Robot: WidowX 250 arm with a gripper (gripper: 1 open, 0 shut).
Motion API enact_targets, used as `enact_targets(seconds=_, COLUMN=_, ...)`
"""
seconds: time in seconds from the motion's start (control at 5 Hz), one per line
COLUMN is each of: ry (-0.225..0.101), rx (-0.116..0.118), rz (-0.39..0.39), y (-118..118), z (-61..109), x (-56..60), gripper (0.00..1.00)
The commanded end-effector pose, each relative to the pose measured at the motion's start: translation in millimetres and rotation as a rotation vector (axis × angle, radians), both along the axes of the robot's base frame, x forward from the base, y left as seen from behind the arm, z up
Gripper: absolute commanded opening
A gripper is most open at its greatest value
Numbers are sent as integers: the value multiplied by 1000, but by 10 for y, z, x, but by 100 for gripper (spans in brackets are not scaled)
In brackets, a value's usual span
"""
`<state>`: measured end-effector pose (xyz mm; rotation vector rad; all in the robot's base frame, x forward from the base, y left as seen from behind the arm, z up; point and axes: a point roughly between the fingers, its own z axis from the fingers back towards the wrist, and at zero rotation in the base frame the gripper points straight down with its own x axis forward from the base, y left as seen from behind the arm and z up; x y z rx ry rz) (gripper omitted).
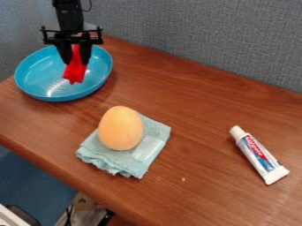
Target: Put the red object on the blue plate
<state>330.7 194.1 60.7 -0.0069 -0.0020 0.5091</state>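
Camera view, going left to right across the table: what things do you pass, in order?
Blue plate with the gripper holding the red object over it → orange egg-shaped object on a teal cloth → toothpaste tube.

A: Where does the single view sit?
B: High, off one corner of the tabletop point(213, 97), looking down at a slant.
A: How near?
B: Mid-range; the grey wall point(224, 31) closes the back.
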Motion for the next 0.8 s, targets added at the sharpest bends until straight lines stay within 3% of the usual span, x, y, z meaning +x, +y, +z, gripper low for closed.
enact_targets(seconds=0.0, ry=-35, rx=33, rz=31, y=120, z=155, x=-12, gripper=0)
enact_targets(seconds=0.6, ry=-14, rx=43, rz=53, y=188, z=66, x=-32, gripper=0)
